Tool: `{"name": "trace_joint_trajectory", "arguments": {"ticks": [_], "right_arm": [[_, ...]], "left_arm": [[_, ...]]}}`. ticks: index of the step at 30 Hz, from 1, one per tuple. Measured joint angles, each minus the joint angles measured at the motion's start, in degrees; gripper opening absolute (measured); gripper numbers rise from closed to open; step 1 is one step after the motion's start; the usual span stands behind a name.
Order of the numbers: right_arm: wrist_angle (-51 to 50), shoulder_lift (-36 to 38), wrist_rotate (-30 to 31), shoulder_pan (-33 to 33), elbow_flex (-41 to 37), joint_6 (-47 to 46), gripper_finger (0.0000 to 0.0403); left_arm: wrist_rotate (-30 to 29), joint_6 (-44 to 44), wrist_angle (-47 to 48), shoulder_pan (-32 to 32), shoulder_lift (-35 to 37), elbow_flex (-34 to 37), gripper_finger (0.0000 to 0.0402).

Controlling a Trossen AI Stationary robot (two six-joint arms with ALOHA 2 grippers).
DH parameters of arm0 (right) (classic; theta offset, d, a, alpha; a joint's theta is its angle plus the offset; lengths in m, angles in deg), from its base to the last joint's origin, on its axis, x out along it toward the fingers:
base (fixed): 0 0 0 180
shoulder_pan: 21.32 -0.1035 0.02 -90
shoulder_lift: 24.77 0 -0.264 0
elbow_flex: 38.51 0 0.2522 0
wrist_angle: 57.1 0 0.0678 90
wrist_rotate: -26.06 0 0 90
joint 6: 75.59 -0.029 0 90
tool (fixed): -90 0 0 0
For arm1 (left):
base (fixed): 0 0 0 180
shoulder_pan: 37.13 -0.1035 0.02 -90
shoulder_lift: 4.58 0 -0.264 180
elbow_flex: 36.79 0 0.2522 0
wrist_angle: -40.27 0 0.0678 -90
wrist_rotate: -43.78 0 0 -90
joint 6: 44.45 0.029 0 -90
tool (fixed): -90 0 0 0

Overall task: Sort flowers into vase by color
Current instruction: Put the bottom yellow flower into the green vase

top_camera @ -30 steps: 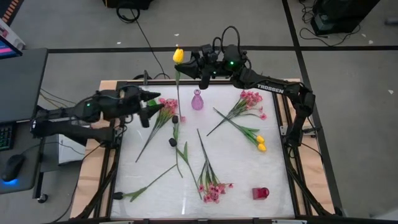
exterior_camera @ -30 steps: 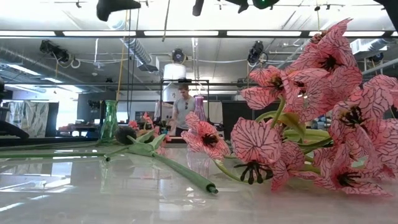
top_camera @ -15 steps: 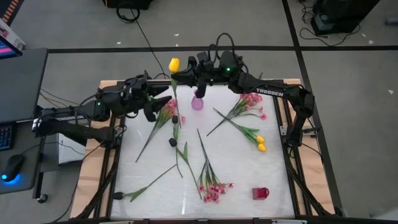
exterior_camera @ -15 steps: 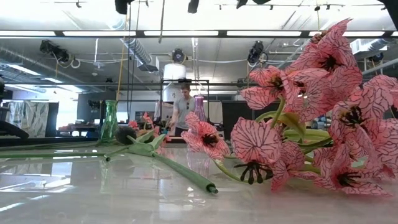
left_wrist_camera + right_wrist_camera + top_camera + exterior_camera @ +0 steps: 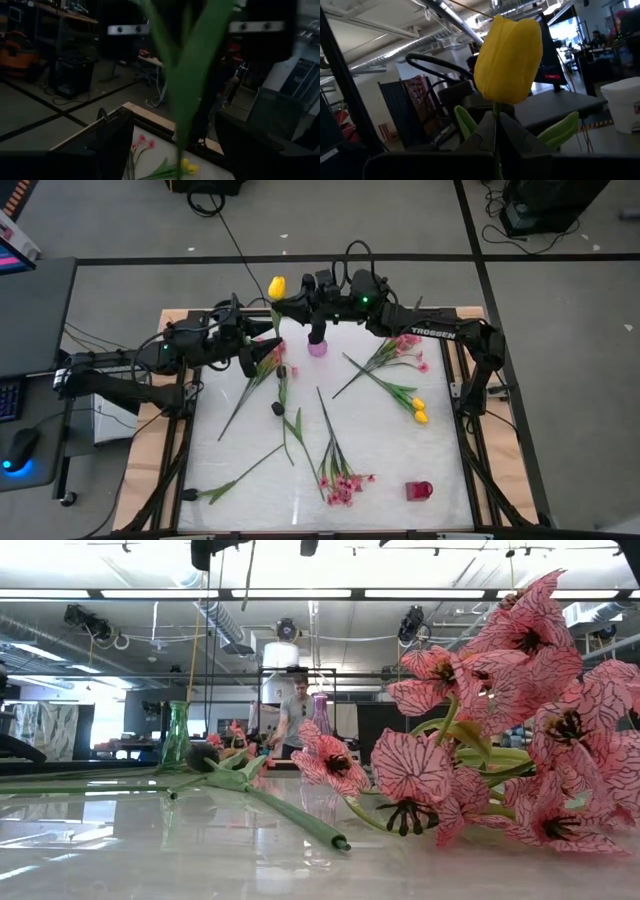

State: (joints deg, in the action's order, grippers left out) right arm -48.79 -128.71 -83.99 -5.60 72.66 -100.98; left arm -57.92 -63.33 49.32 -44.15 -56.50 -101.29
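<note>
My right gripper (image 5: 284, 304) is raised over the table's far edge, shut on a yellow tulip (image 5: 277, 285). The tulip's green stem (image 5: 281, 340) hangs down from it. My left gripper (image 5: 270, 342) stands open, level, at that stem. In the left wrist view a green leaf and stem (image 5: 187, 75) run between its fingers (image 5: 112, 142); I cannot tell whether they touch. A pink vase (image 5: 318, 347) stands under the right arm. A green vase (image 5: 176, 735) shows in the low view. Pink sprays (image 5: 400, 345), yellow tulips (image 5: 418, 411) and dark tulips (image 5: 277, 409) lie on the table. My right gripper pinches the tulip's stem just under the bloom (image 5: 496, 111) between its two fingers. The fingers come nearly level from the table's right side and lie across the stem. The bloom (image 5: 509, 57) stands above the fingers, and the stem hangs below, clear of the table.
A red vase (image 5: 419, 491) stands near the front right corner. More pink sprays lie at the near middle (image 5: 342, 483) and under the left gripper (image 5: 262, 365). A dark tulip (image 5: 190, 493) lies at the near left. A person (image 5: 293, 715) stands beyond the table.
My right gripper has carried the yellow tulip toward the table's left, the stem still hanging below. My left gripper has moved toward the table's right, up to the hanging stem, and has stayed open.
</note>
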Motion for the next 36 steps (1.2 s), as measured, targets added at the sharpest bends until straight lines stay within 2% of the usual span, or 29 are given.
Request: {"name": "trace_joint_trajectory", "arguments": {"ticks": [15, 27, 36], "right_arm": [[0.1, 0.0, 0.1, -0.1, 0.0, 0.1, 0.0013], [-1.1, 0.0, -0.2, -0.1, 0.0, 0.0, 0.0013], [-1.3, 0.0, -0.6, -0.1, 0.0, 0.0, 0.0013]], "left_arm": [[0.0, 0.0, -0.7, 0.0, -0.4, 0.0, 0.0276], [0.0, 0.0, -0.6, 0.0, -0.4, 0.0, 0.0131], [0.0, 0.0, -0.6, 0.0, -0.4, 0.0, 0.0071]]}}
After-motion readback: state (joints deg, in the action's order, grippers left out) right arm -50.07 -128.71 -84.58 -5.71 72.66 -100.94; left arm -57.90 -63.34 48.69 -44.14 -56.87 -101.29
